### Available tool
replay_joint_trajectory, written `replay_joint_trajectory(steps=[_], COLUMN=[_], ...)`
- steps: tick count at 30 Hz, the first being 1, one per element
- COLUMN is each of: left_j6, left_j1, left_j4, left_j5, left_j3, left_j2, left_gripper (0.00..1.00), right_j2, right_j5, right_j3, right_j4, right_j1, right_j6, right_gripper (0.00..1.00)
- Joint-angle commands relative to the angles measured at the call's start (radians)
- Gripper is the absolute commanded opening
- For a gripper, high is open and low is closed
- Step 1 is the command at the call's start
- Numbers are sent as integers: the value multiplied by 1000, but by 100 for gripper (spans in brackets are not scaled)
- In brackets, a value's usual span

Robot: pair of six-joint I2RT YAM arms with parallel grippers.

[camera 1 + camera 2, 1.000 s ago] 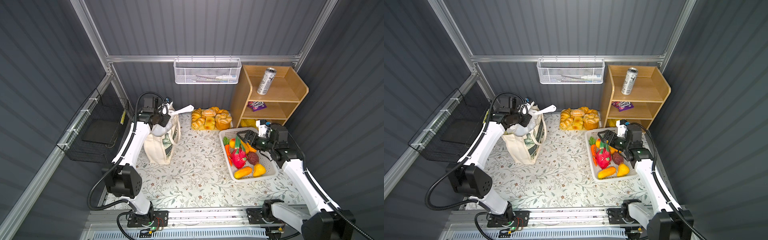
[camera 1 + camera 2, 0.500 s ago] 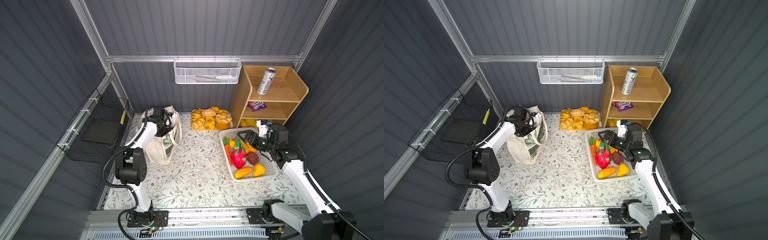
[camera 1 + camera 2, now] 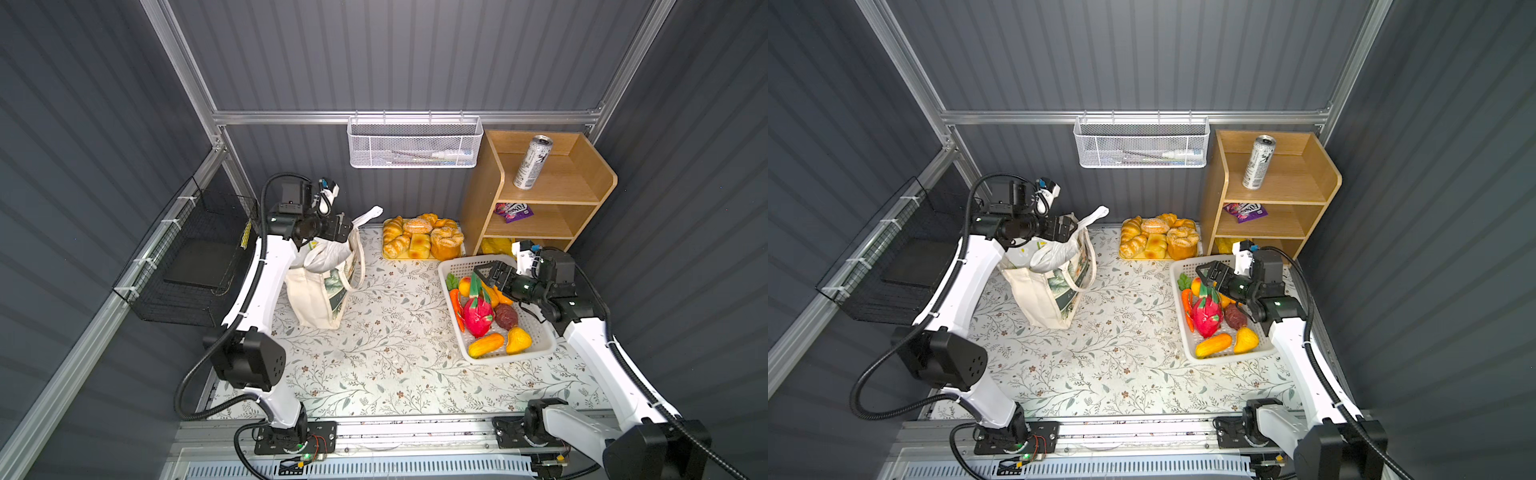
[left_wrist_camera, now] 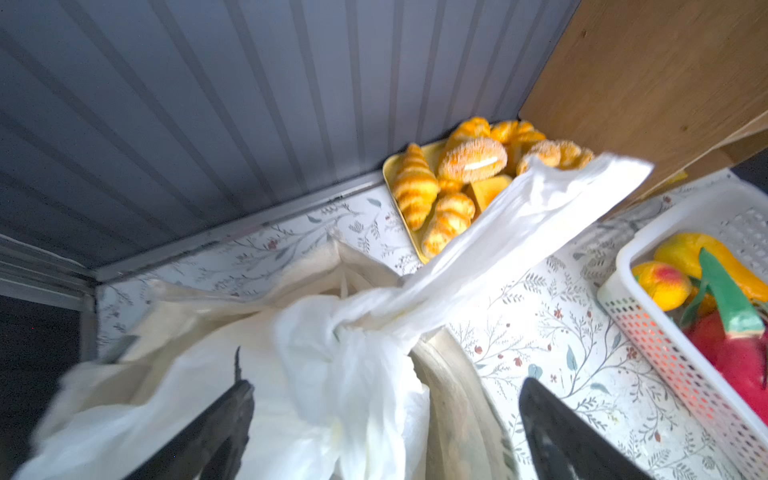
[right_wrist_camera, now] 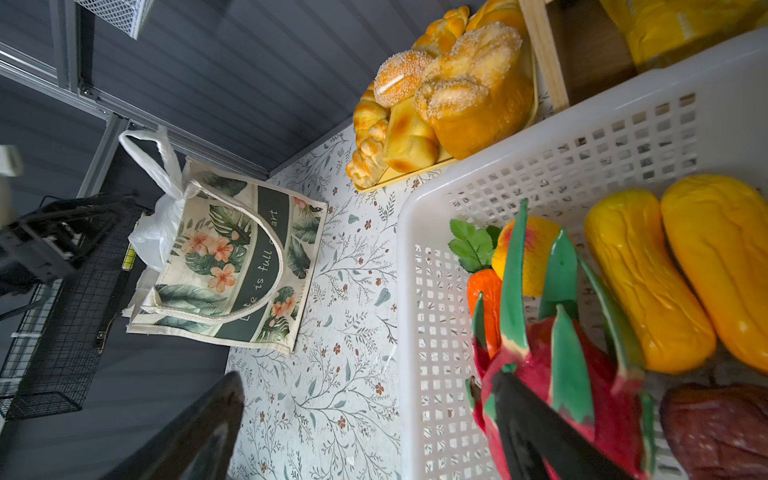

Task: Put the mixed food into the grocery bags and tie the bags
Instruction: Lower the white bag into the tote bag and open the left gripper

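The cream floral tote stands upright at the back left. A white plastic bag sits in its mouth, twisted into a knot, with one loose handle tail sticking out. My left gripper hangs open just above the knot, holding nothing. Across the mat, my right gripper is open over the basket. A silver drink can stands on the top shelf, above a purple packet.
A white perforated basket holds a pink dragon fruit and yellow and orange toy produce. A tray of bread rolls lies by the back wall. The wooden shelf stands at the back right, a black wire basket on the left wall.
My left gripper was shut at the white bag's top and has now opened, letting the plastic go. The right arm has not moved.
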Motion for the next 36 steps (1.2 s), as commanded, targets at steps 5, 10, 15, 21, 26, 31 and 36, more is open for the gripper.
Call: replay_joint_trajectory(steps=[5,10,15,21,26,31,36], left_j6=[-103,-99,-98,-109,-124,-141,-142], left_j1=[62,85,90,90,90,90,90], left_j4=[34,13,-6,-47,-35,216,783], left_j5=[-55,-126,-63,-19,62,44,-133], left_j3=[-223,-277,-292,-173,-61,-283,-909], left_j2=[29,148,203,112,-6,-211,-452], left_gripper=[100,100,100,100,100,100,100], right_j2=[-2,-10,-30,-19,-11,-4,-46], right_j5=[11,11,22,10,74,293,632], right_j3=[30,27,32,77,176,249,31], right_j4=[-25,-33,-46,-83,-165,-206,103], right_j1=[2,2,2,2,-4,-13,-16], right_j6=[-33,-38,-37,-54,-92,-112,-301], right_gripper=[94,94,95,96,99,99,99])
